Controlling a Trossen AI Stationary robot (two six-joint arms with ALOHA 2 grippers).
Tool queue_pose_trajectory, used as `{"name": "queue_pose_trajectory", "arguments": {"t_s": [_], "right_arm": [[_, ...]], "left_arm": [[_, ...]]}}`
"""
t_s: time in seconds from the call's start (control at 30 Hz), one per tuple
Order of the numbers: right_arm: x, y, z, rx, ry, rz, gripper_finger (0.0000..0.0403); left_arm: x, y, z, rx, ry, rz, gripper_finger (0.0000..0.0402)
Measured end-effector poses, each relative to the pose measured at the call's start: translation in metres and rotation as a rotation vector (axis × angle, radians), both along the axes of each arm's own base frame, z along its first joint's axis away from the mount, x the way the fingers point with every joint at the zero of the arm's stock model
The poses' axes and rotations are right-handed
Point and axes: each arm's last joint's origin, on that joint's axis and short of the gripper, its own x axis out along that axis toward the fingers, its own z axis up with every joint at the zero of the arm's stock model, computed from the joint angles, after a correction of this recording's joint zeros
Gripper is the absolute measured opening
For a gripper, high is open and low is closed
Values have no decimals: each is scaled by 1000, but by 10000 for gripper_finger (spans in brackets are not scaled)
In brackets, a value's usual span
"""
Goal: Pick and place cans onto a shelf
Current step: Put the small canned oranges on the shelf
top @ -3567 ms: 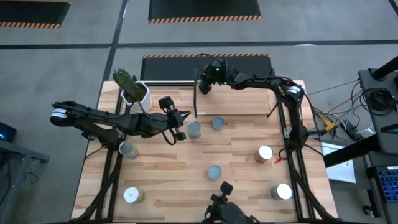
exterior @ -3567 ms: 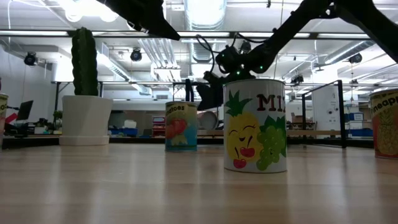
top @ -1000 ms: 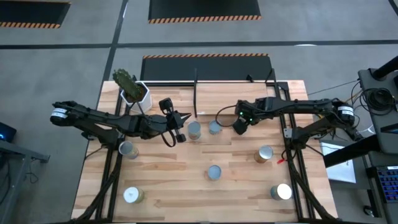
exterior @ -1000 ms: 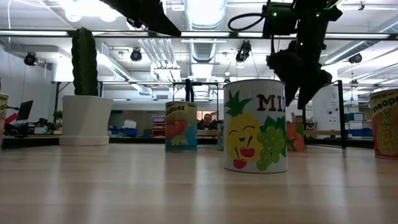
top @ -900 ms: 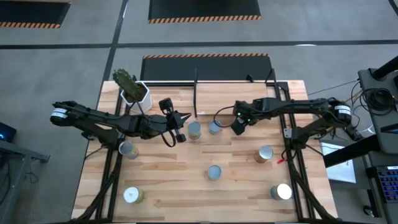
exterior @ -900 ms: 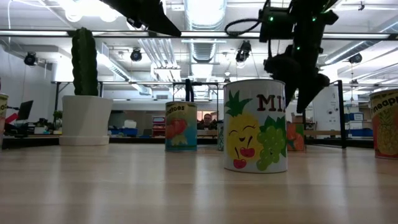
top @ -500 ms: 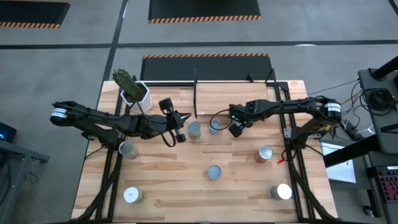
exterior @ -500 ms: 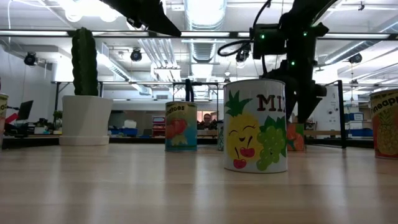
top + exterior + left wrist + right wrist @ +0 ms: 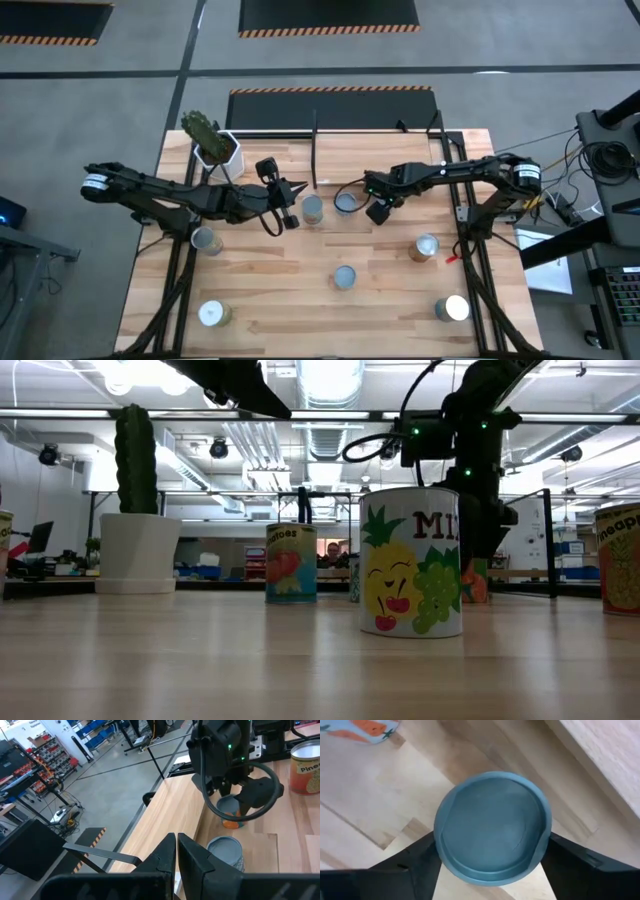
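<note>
Several cans stand upright on their bases on the wooden table. One blue-grey-topped can (image 9: 492, 827) stands just in front of the shelf (image 9: 380, 155). My right gripper (image 9: 372, 205) points down over it, open, with one finger (image 9: 415, 870) on each side of it. A second can (image 9: 312, 208) stands just left of it. My left gripper (image 9: 176, 851) hovers shut above the table beside that second can, holding nothing. In the low view a fruit-label can (image 9: 410, 575) hides my right gripper's fingertips. My right gripper comes at the blue-grey-topped can from above, its two fingers on opposite sides of the can's wall (image 9: 440, 855). The can's rim hides the fingertips, so I cannot tell whether they touch it. The can stands upright on the table.
A white pot with a cactus (image 9: 215, 148) stands at the far left corner. Other cans stand mid-table (image 9: 343, 277), at the right (image 9: 426, 246), near right (image 9: 452, 308), left (image 9: 205, 239) and near left (image 9: 211, 314). Thin black shelf posts (image 9: 315, 150) rise close to my right gripper.
My right gripper has moved toward the table's near edge and down, from beside the blue-grey-topped can to over it, and now stands with its fingers around the can. The can has not stayed in place.
</note>
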Motion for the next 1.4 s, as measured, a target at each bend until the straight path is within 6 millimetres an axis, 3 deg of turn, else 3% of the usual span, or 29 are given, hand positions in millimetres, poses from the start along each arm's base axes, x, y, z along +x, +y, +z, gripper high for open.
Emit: {"name": "queue_pose_trajectory", "arguments": {"t_s": [0.17, 0.43, 0.6, 0.77, 0.93, 1.03, 1.2, 1.4], "right_arm": [[-5, 1, 8, -9, -7, 53, 263], [-23, 25, 46, 59, -128, 397, 278], [-33, 52, 87, 62, -424, 736, 273], [-47, 75, 115, -134, -619, 1044, 276], [-51, 97, 125, -434, -646, 1439, 271], [-47, 107, 129, -566, -663, 1545, 275], [-40, 117, 127, -668, -652, 1690, 279], [-33, 119, 119, -666, -613, 1745, 269]], "left_arm": [[0, 0, 0, 0, 0, 0, 0], [0, -2, 0, -9, -2, -22, 0], [5, -11, 4, -129, -48, -358, 0], [10, -22, 10, -266, -141, -675, 0], [26, -25, 1, -378, -199, -695, 0], [39, -26, -13, -439, -199, -676, 4], [60, -28, -29, -532, -198, -643, 51], [83, -30, -29, -540, -199, -639, 161]]}}
